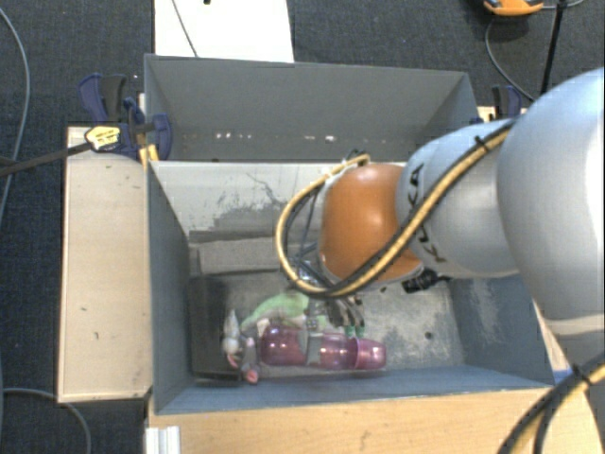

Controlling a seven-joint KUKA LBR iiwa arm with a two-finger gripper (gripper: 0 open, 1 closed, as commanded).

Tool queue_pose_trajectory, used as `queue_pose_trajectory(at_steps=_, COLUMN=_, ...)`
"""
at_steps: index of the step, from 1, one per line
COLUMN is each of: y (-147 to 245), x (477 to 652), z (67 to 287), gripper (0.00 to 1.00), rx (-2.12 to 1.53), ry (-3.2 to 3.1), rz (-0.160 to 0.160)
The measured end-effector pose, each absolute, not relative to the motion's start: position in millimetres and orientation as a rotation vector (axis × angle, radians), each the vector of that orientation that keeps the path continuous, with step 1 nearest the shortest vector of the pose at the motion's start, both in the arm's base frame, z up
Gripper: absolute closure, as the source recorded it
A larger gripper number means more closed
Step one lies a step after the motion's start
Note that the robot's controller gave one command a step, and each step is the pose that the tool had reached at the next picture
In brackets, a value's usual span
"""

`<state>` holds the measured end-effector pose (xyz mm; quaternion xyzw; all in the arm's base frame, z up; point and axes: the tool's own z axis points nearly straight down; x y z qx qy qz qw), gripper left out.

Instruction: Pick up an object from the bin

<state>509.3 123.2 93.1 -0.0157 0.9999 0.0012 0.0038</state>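
Note:
My gripper [344, 314] reaches down under the arm's orange cover into the front middle of the bin. Its tip is just above a purple see-through bottle [321, 352] that lies on its side along the front wall. A pale green soft thing [277, 307] lies just left of the gripper, touching the top of the bottle. At the bottle's left end sits a small white and pink thing [233, 335].
A flat black rectangular thing [208, 334] lies at the front left of the bin, partly under the white and pink thing. The arm and its looped cables cover the bin's middle and right.

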Motion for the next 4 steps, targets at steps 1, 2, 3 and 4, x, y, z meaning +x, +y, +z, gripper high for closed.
queue_pose_trajectory(at_steps=1, y=116.0, x=536.9, z=78.5, gripper=0.00, rx=0.026, ry=3.125, rz=0.001)
queue_pose_trajectory(at_steps=2, y=116.0, x=537.8, z=71.9, gripper=0.00, rx=0.036, ry=3.122, rz=0.007)
queue_pose_trajectory(at_steps=3, y=118.5, x=523.7, z=70.8, gripper=1.00, rx=-0.142, ry=3.121, rz=0.001)
queue_pose_trajectory(at_steps=4, y=118.5, x=523.7, z=70.8, gripper=1.00, rx=-0.139, ry=3.121, rz=0.001)
